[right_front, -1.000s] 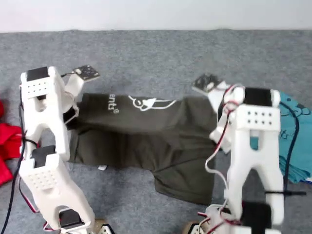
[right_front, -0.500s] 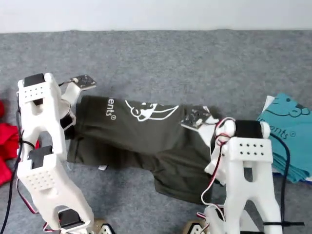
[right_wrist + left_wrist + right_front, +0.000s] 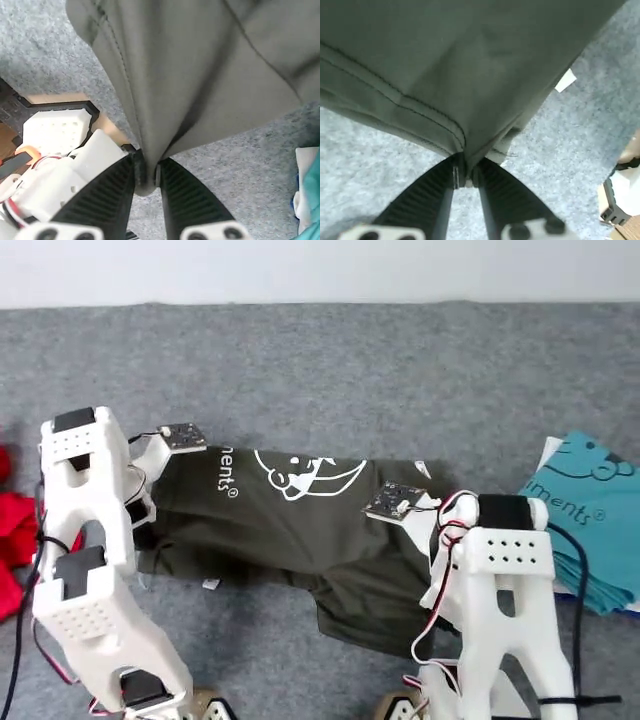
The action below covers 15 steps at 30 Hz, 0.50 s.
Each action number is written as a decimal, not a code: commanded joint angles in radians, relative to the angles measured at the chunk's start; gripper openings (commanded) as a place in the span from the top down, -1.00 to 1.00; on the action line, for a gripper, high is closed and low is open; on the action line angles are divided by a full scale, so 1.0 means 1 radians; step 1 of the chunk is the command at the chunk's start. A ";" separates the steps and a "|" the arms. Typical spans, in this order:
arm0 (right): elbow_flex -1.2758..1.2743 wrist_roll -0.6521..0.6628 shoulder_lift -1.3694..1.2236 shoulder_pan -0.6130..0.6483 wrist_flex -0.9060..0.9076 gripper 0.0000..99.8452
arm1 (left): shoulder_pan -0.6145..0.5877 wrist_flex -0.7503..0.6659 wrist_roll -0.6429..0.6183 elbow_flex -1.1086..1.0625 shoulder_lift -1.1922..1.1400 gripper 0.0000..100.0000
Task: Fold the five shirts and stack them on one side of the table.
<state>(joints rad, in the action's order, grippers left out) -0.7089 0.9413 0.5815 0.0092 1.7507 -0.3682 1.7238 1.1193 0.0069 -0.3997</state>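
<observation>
Olive shirt (image 3: 290,525): limp, light, sags freely. My left gripper (image 3: 466,176) and right gripper (image 3: 147,171) each pinch its hemmed edge tight, probably the firmest purchase.

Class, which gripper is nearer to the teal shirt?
Right. The right gripper holds the olive shirt at the end nearest the teal shirt; the left gripper holds its opposite end, by the red cloth.

The right claw (image 3: 146,172) pinches a gathered fold of the dark green shirt (image 3: 200,75), and the cloth fans out over the grey bench (image 3: 240,170). A white arm base (image 3: 55,125) sits beside it. What seems to be teal cloth (image 3: 312,210) shows at the edge.
</observation>
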 commanded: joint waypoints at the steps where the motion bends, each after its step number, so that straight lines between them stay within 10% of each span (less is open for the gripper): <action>1: 0.009 0.011 0.033 0.001 0.033 0.79 | -0.014 0.028 0.011 -0.001 0.074 0.88; 15: 0.083 0.008 0.024 0.002 0.027 0.57 | -0.120 0.031 0.008 -0.007 0.252 0.71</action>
<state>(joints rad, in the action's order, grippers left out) -0.6997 0.9413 0.5815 0.0077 1.7507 -0.4864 1.7238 1.1193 -0.0023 -0.2478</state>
